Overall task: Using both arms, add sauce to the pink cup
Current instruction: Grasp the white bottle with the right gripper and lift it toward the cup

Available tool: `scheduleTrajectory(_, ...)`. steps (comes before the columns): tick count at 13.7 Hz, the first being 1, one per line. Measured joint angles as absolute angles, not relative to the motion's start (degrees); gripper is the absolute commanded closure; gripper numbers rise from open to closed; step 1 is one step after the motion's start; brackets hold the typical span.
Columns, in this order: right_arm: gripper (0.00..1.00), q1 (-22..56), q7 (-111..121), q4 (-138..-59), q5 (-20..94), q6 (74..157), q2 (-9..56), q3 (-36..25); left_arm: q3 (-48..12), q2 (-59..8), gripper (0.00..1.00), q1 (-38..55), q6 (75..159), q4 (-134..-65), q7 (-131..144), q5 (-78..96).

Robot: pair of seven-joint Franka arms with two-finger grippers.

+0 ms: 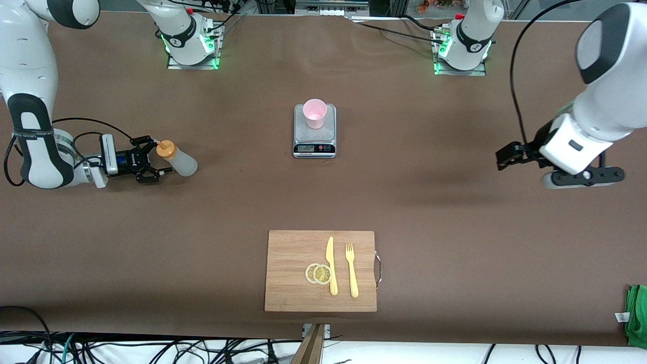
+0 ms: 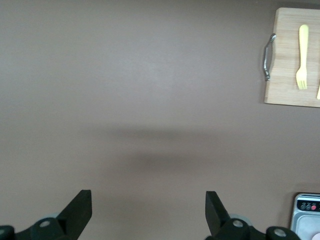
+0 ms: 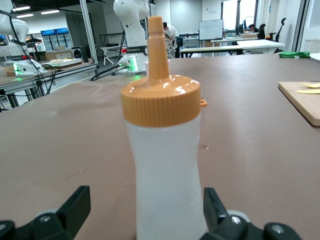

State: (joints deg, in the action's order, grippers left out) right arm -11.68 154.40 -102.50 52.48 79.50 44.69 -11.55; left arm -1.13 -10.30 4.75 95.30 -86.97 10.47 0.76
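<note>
Right gripper [image 1: 157, 159] was low at the right arm's end of the table, jaws spread wide either side of the squeeze bottle [image 1: 177, 158], not yet clamped. Best to close squarely on the body below the orange cap [image 3: 161, 100] so it stays upright. Left gripper [image 1: 505, 155] was open and moving over bare table; pink cup [image 1: 314, 113] sat on the scale [image 1: 314, 134] mid-table.

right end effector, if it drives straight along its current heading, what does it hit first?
The squeeze bottle. The right end effector points level along the table with open fingers either side of the bottle, not yet closed on it. Remaining gap is hard to judge.
</note>
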Motion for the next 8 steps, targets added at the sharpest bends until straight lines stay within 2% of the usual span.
scheduleTrajectory(8,0.01,-11.2,154.9,-102.2,55.6,79.5,47.8,-10.5,-1.1,-9.6,0.00,1.1,91.1,-84.7,5.3,0.8)
